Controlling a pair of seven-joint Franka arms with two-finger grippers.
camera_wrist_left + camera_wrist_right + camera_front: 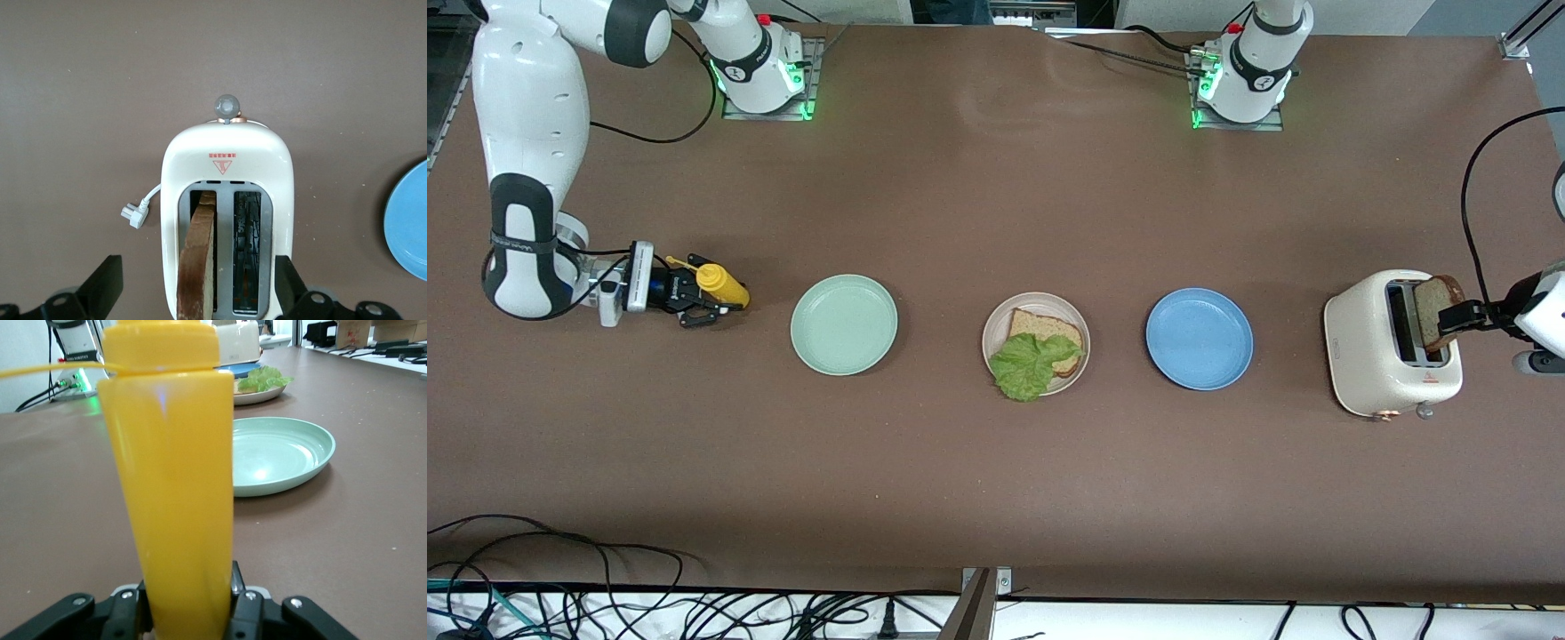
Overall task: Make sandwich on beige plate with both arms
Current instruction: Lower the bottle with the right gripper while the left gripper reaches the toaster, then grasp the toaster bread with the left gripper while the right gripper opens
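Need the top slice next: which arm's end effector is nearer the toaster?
Left. The left end effector is over the toaster, at its bread slice; the right end effector grips the yellow bottle past the mint-green plate.

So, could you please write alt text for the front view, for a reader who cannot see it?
A bread slice under lettuce lies on the beige plate, between a green plate and a blue plate. The left end effector is open at the toast in the toaster; the right end effector holds a mustard bottle.
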